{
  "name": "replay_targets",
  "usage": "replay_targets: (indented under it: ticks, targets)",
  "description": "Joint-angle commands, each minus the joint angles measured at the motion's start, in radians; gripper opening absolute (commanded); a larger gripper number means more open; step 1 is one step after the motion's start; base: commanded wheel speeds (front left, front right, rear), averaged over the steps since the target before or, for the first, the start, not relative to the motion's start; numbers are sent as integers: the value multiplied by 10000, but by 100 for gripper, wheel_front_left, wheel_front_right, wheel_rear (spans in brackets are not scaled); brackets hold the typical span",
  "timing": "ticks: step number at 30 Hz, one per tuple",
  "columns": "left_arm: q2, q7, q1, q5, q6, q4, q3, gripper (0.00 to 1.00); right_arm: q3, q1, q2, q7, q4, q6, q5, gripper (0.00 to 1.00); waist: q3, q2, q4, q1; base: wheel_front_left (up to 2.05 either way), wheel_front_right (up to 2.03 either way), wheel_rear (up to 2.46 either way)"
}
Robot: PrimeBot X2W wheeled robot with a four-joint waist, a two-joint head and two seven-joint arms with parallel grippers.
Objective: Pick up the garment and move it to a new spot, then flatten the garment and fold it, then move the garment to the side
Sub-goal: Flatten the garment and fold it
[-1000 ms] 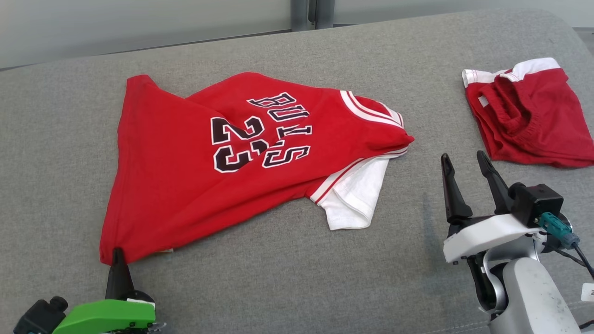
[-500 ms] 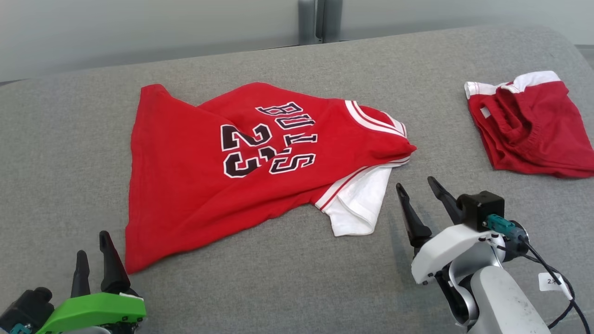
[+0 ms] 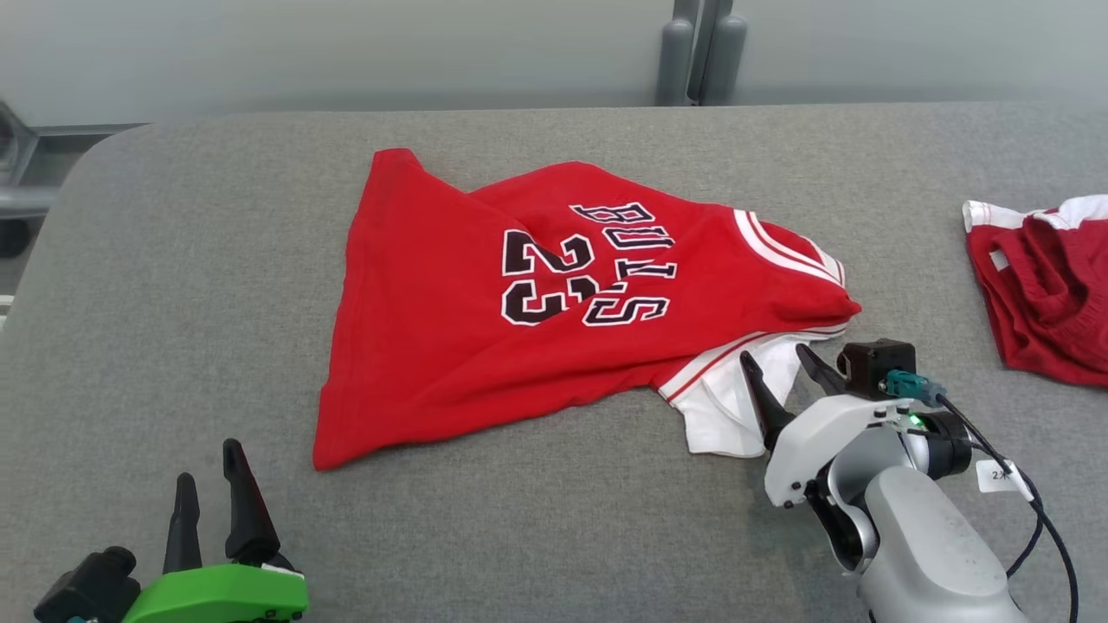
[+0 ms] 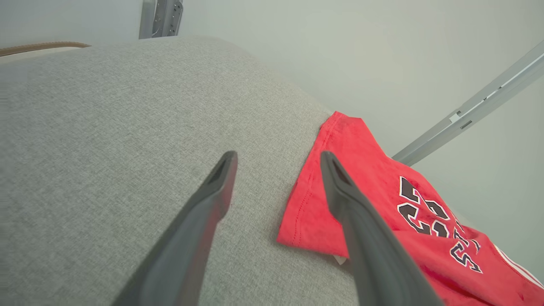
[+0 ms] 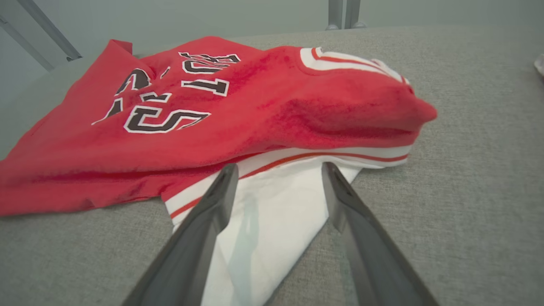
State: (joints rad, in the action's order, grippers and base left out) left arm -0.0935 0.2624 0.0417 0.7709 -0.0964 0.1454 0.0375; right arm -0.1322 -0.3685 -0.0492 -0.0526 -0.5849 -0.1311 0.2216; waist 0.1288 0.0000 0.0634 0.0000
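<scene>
The garment (image 3: 485, 337) is a red jersey with black "BULLS 23" lettering and a white sleeve (image 3: 723, 415). It lies crumpled on the grey padded surface (image 3: 173, 285). My left gripper (image 3: 208, 486) stands open at the lower left, a short way from the jersey's near corner (image 4: 304, 216). My right gripper (image 3: 779, 372) is open over the white sleeve (image 5: 272, 212), its fingers above the cloth with nothing pinched between them.
A second red garment with white trim (image 3: 1043, 285) lies at the right edge of the padded surface. Grey metal posts (image 3: 697, 52) and a pale wall stand behind the surface. Bare grey padding stretches left and in front of the jersey.
My left gripper let go of the jersey's corner, opened and drew back. My right gripper moved left and forward over the white sleeve. The head camera also shifted.
</scene>
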Motion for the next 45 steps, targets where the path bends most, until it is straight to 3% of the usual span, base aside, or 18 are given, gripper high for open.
replay_targets:
  ticks: [1,6,9,15,16,18,22,33,45]
  targets:
    - [10,26,166,-92,73,-24,29,100,47,-198,-27,-90,-221,8,61,100,-106,0,299,0,0,0,0]
    - [64,26,153,-164,95,-52,155,100,233,-887,-26,-282,-1512,8,-77,100,-109,0,567,0,0,0,0]
    - [72,26,165,-195,94,-56,184,100,517,-1416,-27,-285,-2507,8,-732,100,-98,0,684,0,0,0,0]
    - [94,27,120,-227,64,-45,177,100,697,-1832,-27,-108,-3536,8,-1328,100,-77,0,713,0,0,0,0]
    - [96,27,116,-236,62,-44,165,100,712,-1892,-26,-105,-3651,8,-1304,91,-75,0,695,0,0,0,0]
    - [101,27,109,-247,62,-48,138,100,670,-1977,-26,-119,-3840,8,-1225,44,-77,0,644,0,0,0,0]
    - [111,27,77,-268,93,-28,123,100,461,-2109,-29,-220,-4122,8,-970,0,-71,0,516,0,0,0,0]
    - [144,28,-1,-363,139,42,125,100,-283,-2238,-34,-959,-4317,8,348,0,-62,0,181,0,0,0,0]
    - [223,28,150,-598,105,-14,172,100,593,-1144,-23,-1984,-3722,8,210,0,-43,0,-207,0,0,0,0]
